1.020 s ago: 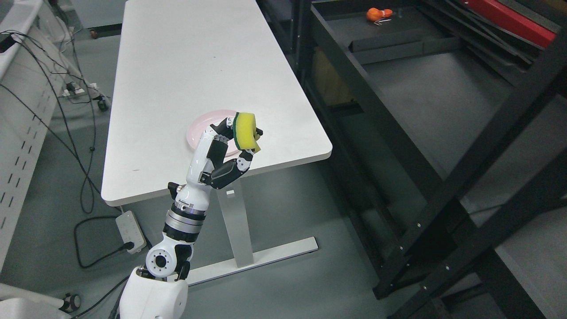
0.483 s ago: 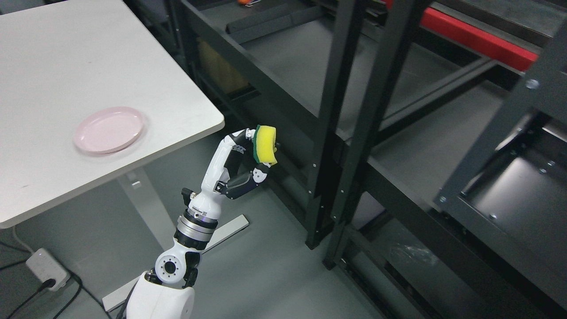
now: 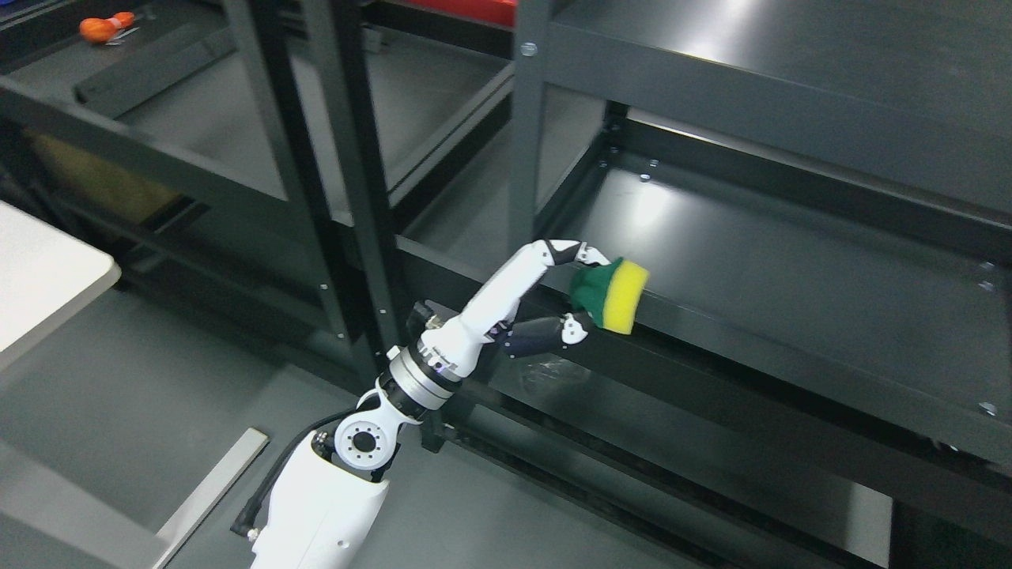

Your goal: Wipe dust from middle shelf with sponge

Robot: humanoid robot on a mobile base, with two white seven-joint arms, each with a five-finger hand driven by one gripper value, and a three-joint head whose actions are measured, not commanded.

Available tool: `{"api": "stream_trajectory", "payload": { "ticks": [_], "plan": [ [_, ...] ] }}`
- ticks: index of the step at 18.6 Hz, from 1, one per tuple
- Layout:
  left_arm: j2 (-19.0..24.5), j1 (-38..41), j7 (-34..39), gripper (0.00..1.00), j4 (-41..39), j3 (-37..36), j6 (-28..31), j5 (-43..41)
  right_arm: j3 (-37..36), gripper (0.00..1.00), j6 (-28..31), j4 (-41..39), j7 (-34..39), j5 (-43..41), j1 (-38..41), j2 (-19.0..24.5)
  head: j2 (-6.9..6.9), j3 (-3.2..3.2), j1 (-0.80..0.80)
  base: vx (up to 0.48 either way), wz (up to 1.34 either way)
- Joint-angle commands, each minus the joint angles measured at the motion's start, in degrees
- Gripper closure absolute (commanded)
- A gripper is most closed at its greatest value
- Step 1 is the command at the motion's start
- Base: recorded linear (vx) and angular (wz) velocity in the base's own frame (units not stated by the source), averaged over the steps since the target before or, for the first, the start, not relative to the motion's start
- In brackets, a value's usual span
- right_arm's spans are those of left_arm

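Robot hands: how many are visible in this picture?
1. The left hand is near the middle, holding the sponge at the shelf's front edge. The right hand is out of view.

The left hand [image 3: 545,296] holds the sponge [image 3: 610,295] at the front edge of the middle shelf [image 3: 791,269]. A table [image 3: 43,276] corner lies far left, before a second rack [image 3: 237,118].

Workshop or storeroom: black steel racking [image 3: 364,158], grey floor [image 3: 158,395].

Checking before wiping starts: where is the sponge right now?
Mid-frame in the head view, the sponge is gripped by the left hand at the front edge of the black shelf.
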Motion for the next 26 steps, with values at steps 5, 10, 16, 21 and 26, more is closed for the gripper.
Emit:
{"api": "stream_trajectory", "payload": {
  "ticks": [5, 10, 16, 21, 26],
  "plan": [
    [0.99, -28.03, -2.05, 1.0, -0.36, -11.1, -2.23, -17.06, 0.0, 0.0, -0.04, -1.0, 0.03, 0.0, -0.03, -1.0, 0.0, 0.0, 0.0, -0.018, -0.68],
    [0.99, -44.75, -1.97, 1.0, -0.53, -10.75, -2.23, -16.71, 0.0, 0.0, -0.04, -1.0, 0.03, 0.0, -0.03, -1.0, -0.01, 0.0, 0.0, 0.036, -0.41],
    [0.99, -51.11, -4.95, 1.0, 1.31, -11.53, -2.23, -26.43, 0.0, 0.0, -0.04, -1.0, 0.03, 0.0, -0.03, -1.0, -0.02, 0.0, 0.0, 0.034, -0.22],
    [0.99, -50.49, -4.6, 1.0, 7.72, -11.89, -2.58, -32.26, 0.0, 0.0, -0.04, -1.0, 0.03, 0.0, -0.03, -1.0, -0.02, 0.0, 0.0, 0.008, -0.03],
    [0.99, -46.19, -4.78, 1.0, 7.29, -11.54, -5.73, -32.18, 0.0, 0.0, -0.04, -1.0, 0.03, 0.0, -0.03, -1.0, -0.02, 0.0, 0.0, 0.0, 0.0]
  ]
}}
